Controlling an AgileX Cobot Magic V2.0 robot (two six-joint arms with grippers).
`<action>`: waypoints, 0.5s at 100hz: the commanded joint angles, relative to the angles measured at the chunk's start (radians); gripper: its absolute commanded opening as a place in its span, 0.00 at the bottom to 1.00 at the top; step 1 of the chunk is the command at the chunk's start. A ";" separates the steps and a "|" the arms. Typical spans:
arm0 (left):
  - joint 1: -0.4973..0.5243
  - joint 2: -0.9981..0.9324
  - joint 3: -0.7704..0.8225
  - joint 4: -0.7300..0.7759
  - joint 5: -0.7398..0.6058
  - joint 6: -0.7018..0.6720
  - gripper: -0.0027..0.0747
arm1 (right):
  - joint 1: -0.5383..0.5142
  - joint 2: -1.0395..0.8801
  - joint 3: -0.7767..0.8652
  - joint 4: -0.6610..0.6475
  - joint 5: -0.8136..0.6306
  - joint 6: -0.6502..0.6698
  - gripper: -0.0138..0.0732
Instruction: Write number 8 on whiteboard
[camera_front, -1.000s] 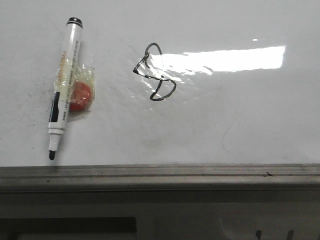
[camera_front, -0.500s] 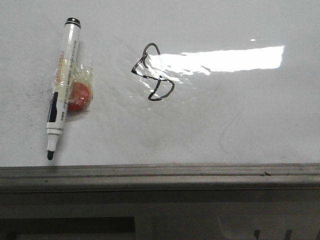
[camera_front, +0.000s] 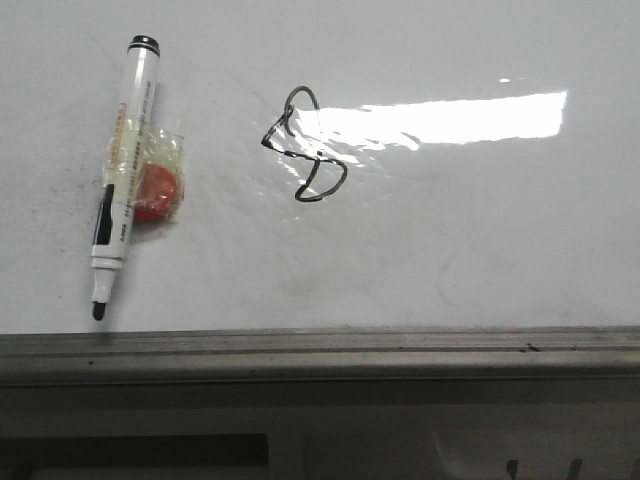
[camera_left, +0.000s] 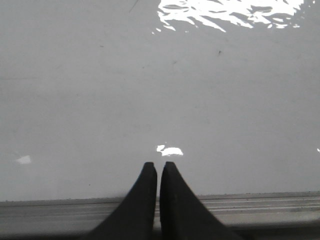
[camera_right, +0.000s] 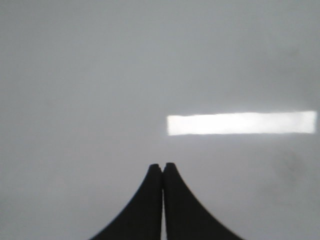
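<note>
A white marker pen with a black cap end and a bare black tip lies nearly upright at the left, its tip pointing toward the near edge. Touching its right side sits a small red round object wrapped in crinkled clear plastic.

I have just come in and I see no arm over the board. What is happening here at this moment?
Nothing is being handled right now. A small black number 8 is already drawn on the whiteboard, beside a strip of glare. The marker pen lies uncapped on the board, apart from the figure, with a red object in clear wrap beside it. The left gripper and the right gripper are both shut and empty, over bare board.
</note>
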 joint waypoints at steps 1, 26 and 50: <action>0.003 -0.030 0.031 -0.015 -0.043 -0.002 0.01 | -0.097 0.012 0.021 0.003 -0.088 -0.005 0.09; 0.003 -0.030 0.031 -0.015 -0.043 -0.002 0.01 | -0.213 -0.037 0.018 0.007 0.204 -0.005 0.09; 0.003 -0.030 0.031 -0.015 -0.043 -0.002 0.01 | -0.224 -0.089 0.018 0.007 0.432 -0.037 0.09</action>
